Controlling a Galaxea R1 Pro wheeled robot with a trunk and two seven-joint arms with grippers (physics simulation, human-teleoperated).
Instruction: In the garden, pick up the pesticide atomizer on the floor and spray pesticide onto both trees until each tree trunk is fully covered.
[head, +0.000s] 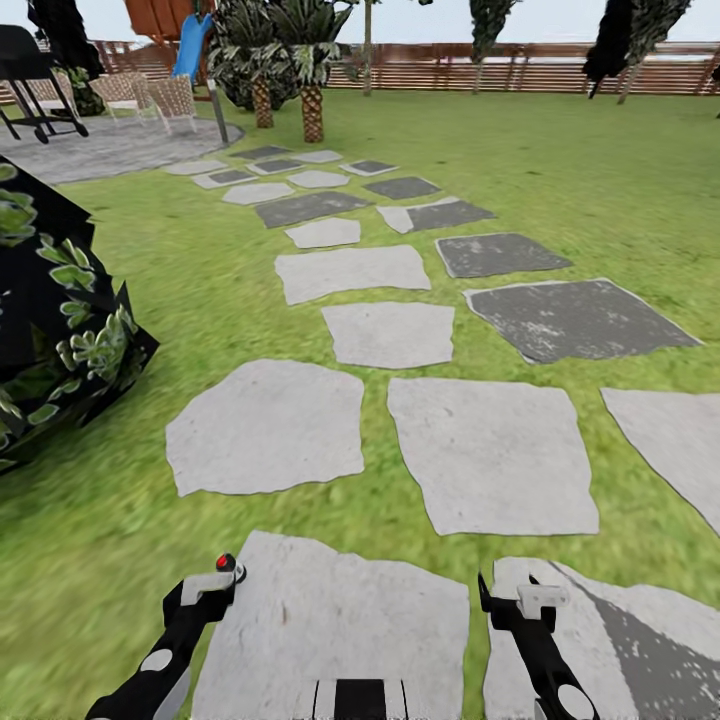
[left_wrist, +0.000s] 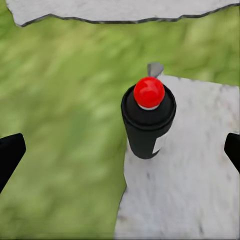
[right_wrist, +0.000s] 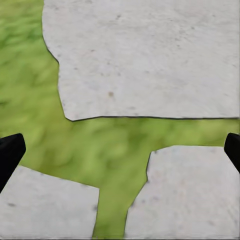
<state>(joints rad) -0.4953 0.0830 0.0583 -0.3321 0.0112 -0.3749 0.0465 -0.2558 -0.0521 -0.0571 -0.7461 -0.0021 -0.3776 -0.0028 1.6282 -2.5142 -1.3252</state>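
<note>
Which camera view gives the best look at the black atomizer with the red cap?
The left wrist view: the atomizer stands upright at the edge of a stepping stone, between the open left gripper's fingers. In the head view its red cap peeks beside the left gripper.

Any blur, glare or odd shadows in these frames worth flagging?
Head view: flat, even light, no glare; lawn texture smeared, stepping stones crisper. Left wrist view: atomizer sharp, grass behind it soft, no cast shadow visible. Right wrist view: grass blurry, stone edges clean.
</note>
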